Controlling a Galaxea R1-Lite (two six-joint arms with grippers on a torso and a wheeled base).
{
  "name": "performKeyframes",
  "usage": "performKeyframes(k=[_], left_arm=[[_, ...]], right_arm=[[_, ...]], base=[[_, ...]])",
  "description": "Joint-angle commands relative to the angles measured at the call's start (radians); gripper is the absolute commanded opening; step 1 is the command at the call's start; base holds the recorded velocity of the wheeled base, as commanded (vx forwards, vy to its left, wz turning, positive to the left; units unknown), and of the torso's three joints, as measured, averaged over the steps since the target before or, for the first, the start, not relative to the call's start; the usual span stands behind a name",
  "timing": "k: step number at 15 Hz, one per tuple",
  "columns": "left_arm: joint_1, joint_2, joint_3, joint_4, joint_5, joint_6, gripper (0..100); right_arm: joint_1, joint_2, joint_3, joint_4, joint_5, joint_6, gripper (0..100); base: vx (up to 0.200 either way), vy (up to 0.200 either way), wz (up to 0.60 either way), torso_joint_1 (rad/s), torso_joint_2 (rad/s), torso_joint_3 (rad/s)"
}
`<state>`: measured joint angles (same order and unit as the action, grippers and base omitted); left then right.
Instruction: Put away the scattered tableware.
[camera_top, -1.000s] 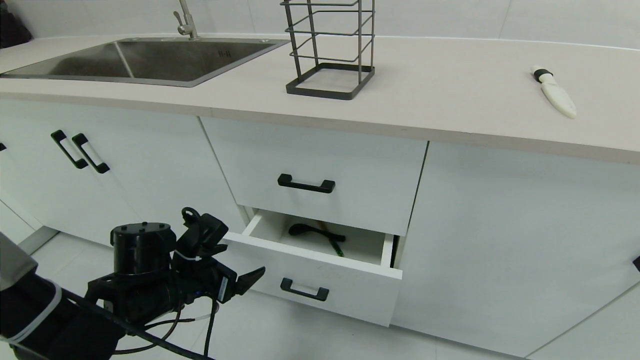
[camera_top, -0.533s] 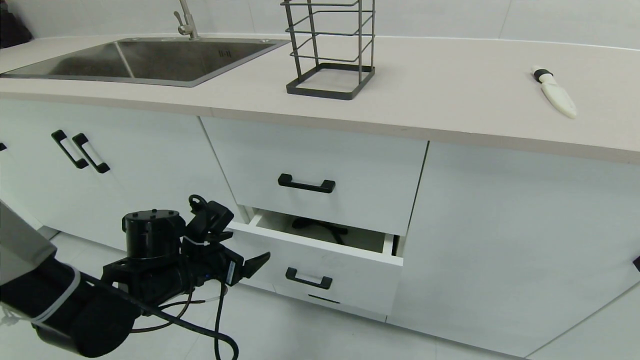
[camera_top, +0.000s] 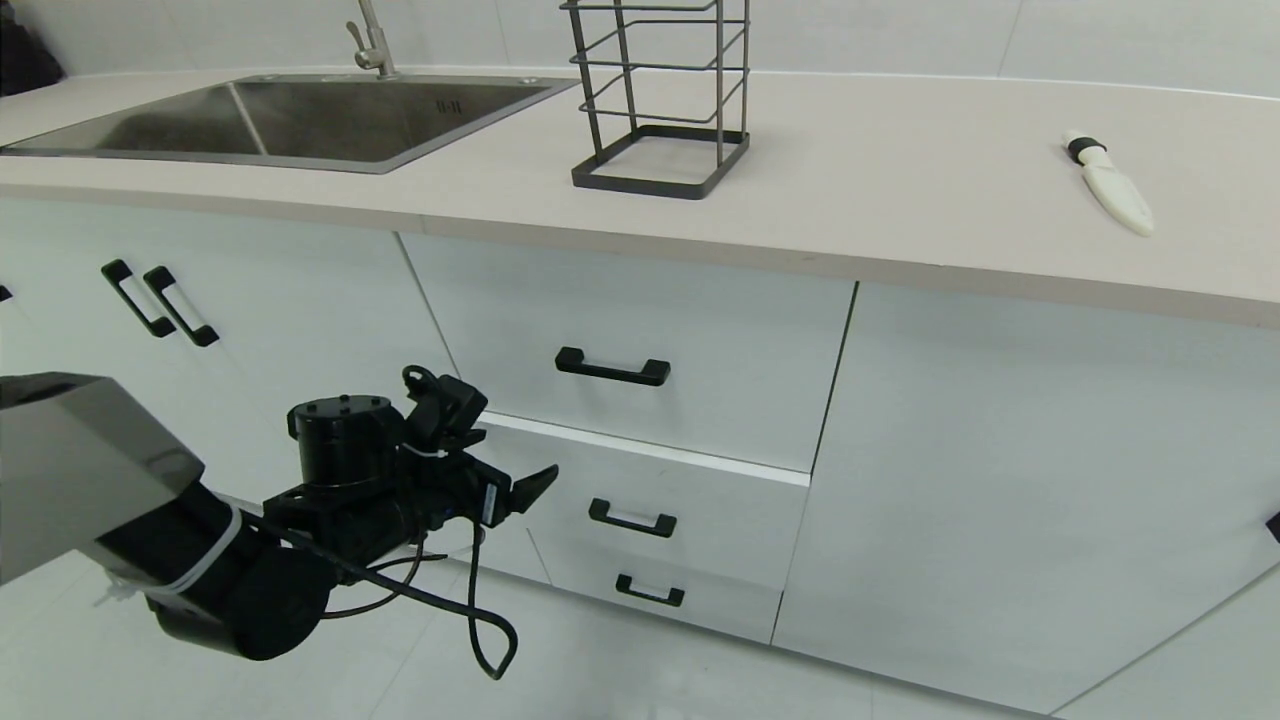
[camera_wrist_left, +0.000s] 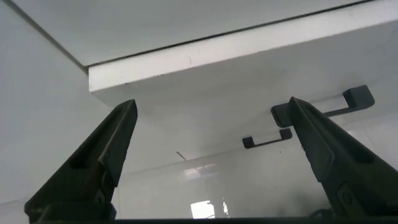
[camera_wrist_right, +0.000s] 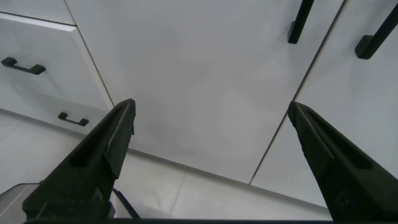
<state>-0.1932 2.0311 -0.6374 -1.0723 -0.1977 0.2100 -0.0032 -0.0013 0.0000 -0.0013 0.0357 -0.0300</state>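
Note:
A white knife (camera_top: 1108, 185) with a black band on its handle lies on the countertop (camera_top: 900, 170) at the far right. Below the counter, the middle drawer (camera_top: 700, 505) stands pushed in, its top edge a thin white lip under the upper drawer. My left gripper (camera_top: 522, 490) is open and sits against the left end of that drawer front. In the left wrist view the left gripper (camera_wrist_left: 212, 106) faces the drawer's front (camera_wrist_left: 236, 68), with two black handles (camera_wrist_left: 323, 109) beyond. My right gripper (camera_wrist_right: 211, 109) is open and empty, facing white cabinet doors (camera_wrist_right: 199, 87).
A black wire rack (camera_top: 660, 100) stands on the counter's middle, and a steel sink (camera_top: 280, 115) with a tap lies to the left. Black handles mark the top drawer (camera_top: 612, 368), the bottom drawer (camera_top: 650, 590) and the left cabinet doors (camera_top: 160, 305). White floor tiles lie below.
The middle drawer slid in from well open to almost flush, hiding the dark utensils inside. My left gripper moved toward the cabinet with it.

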Motion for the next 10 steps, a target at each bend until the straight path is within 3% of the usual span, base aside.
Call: performKeyframes(k=[1,6,10], left_arm=[[0.0,0.028,-0.036,0.0,0.001,-0.001,100],[0.0,0.024,-0.042,-0.005,0.001,-0.001,100],[0.0,-0.018,0.044,-0.067,-0.012,-0.02,100]], right_arm=[[0.0,0.001,0.0,0.0,0.001,-0.001,100],[0.0,0.001,0.0,0.0,0.001,0.001,100],[0.0,0.001,0.0,0.0,-0.013,0.032,100]], base=[[0.0,0.0,0.0,0.0,0.0,0.0],[0.0,0.0,0.0,0.0,0.0,0.0],[0.0,0.0,0.0,0.0,0.0,0.0]])
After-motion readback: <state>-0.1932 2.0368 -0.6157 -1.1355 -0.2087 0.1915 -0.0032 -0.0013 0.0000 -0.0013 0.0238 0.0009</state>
